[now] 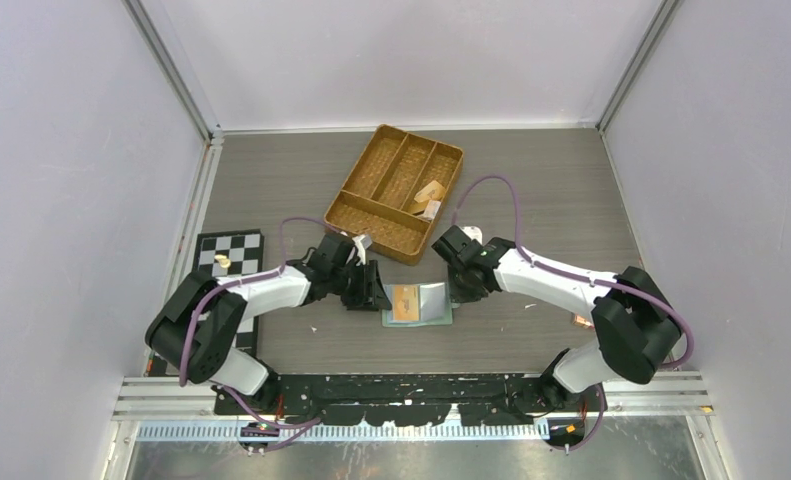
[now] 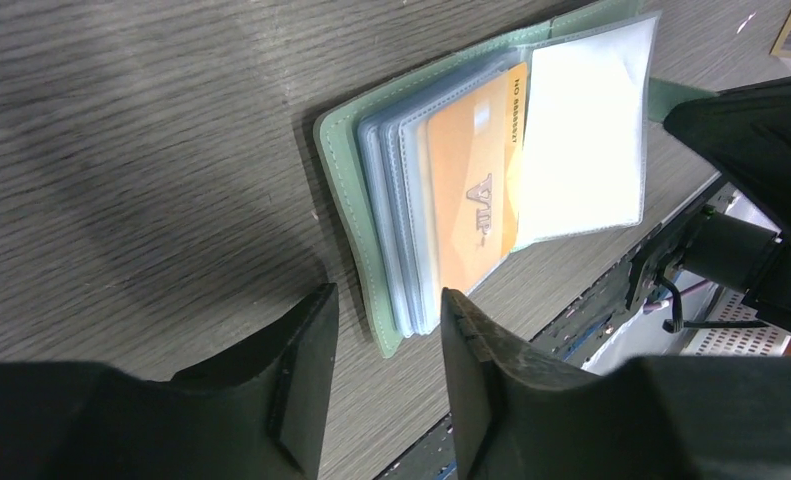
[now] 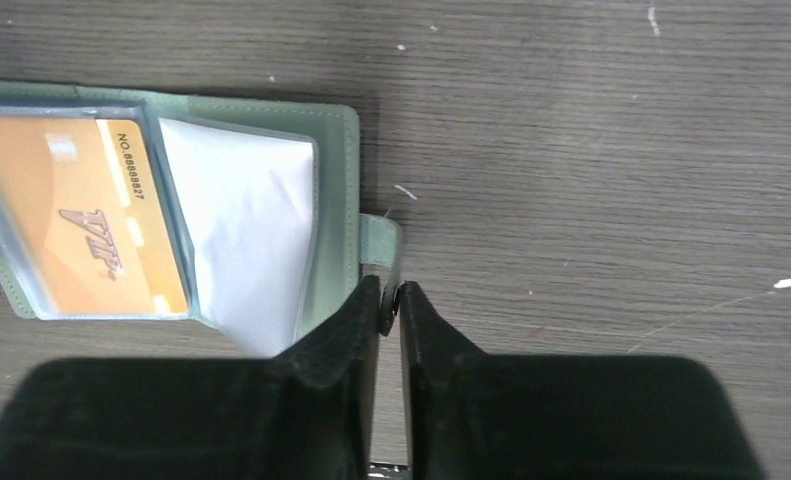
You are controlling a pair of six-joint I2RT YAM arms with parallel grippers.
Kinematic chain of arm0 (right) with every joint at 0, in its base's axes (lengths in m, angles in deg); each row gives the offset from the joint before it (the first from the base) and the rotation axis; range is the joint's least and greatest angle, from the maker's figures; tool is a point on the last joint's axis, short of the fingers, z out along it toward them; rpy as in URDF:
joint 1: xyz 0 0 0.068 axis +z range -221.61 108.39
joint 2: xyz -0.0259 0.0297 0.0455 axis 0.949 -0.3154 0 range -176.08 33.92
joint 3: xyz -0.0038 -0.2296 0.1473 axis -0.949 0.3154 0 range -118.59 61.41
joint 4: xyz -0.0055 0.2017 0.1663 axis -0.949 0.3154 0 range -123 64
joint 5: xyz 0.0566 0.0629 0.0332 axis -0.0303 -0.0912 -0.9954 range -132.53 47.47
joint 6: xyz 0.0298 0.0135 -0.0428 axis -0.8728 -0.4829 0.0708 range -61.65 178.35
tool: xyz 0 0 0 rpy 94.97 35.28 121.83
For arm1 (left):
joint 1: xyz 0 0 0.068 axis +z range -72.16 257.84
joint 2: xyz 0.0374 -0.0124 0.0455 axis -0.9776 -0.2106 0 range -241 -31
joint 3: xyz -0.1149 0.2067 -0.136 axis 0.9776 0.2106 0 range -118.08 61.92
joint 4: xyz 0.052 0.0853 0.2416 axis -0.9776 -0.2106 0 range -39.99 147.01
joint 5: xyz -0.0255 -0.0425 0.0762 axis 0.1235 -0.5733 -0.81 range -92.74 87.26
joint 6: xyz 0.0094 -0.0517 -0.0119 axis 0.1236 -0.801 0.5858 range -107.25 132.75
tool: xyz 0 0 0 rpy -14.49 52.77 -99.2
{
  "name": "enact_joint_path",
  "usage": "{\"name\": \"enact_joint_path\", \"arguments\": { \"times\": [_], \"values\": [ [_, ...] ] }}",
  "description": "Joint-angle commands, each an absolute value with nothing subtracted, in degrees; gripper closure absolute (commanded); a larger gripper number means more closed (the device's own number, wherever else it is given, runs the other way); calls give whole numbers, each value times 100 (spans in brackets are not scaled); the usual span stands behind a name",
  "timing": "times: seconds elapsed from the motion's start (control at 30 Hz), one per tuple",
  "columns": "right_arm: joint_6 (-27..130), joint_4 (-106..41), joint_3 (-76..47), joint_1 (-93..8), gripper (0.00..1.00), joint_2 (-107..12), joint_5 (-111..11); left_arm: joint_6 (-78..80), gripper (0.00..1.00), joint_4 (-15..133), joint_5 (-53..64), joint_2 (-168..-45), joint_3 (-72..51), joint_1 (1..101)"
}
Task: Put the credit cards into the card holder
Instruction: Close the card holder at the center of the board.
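The sage-green card holder point(image 1: 418, 303) lies open on the table between my two grippers. It also shows in the left wrist view point(image 2: 346, 190) and the right wrist view point(image 3: 336, 200). An orange card marked VIP point(image 2: 466, 200) point(image 3: 81, 220) sits in one of its clear sleeves, beside a sleeve with a white insert point(image 3: 251, 230). No silvery-grey, dark or light blue cards show. My right gripper point(image 3: 391, 295) point(image 1: 458, 290) is shut on the holder's snap tab point(image 3: 381, 235). My left gripper point(image 2: 386, 300) point(image 1: 371, 293) is open and empty, just off the holder's left edge.
A large woven brown divided tray point(image 1: 343, 190) stands behind the holder, with small tan items point(image 1: 429, 195) in one compartment. A small chessboard point(image 1: 229, 255) lies at the left. A small orange item point(image 1: 581, 321) lies near the right arm. Walls enclose the table.
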State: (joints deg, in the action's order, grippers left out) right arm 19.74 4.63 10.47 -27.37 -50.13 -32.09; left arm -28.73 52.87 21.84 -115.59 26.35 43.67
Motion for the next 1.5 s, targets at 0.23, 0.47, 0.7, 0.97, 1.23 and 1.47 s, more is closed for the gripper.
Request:
{"name": "enact_joint_path", "arguments": {
  "times": [0.23, 0.47, 0.7, 0.97, 1.23, 1.47],
  "values": [
    [2272, 1088, 212, -2718, 99, -4183, -3079, -2975, 62, 5949, 2450, -12103, 2399, 4175],
    [2211, 463, 212, -2718, 100, -4059, -4279, -3258, 64, 6799, 2527, -12553, 2135, 3777],
    [1643, -733, 740, -2722, 100, -4481, -5316, -3199, 55, 6936, 2114, -12217, 2376, 3780],
    [1034, -1985, 1216, -2708, 99, -4940, -5699, -3032, 53, 6164, 1370, -11149, 3012, 3866],
    [825, -2918, 1493, -2706, 100, -5617, -5720, -3040, 53, 5493, 1065, -10520, 3242, 3982],
    [832, -3708, 1583, -2693, 86, -6021, -6003, -3005, 52, 5120, 887, -10057, 3227, 4013]
  ]
}}
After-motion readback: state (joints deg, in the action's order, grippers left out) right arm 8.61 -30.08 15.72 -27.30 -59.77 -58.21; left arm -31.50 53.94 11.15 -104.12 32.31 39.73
